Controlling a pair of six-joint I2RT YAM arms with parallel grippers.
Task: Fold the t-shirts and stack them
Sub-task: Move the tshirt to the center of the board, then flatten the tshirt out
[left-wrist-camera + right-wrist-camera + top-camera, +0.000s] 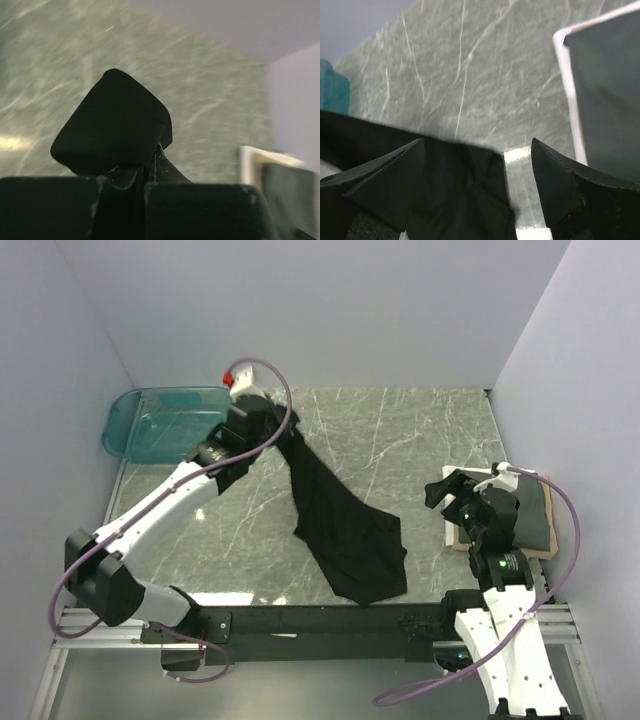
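Corner of black t-shirt (345, 530) in left claw (144, 176)

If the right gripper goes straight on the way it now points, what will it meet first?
Probably the black t-shirt, just ahead of the open right gripper; beyond it, marble table. Depth is unclear.

A flat grey-green stone-patterned tabletop (420, 430) with thin white veins is filling the middle of the scene. A plain pale lavender back wall (320, 310) is rising behind it, while a matching left wall (50, 390) and right wall (585, 360) are closing it in. A silver slotted metal frame (100, 625) is running along the near edge. Soft light is glinting as a pale streak (517, 154) on the tabletop.
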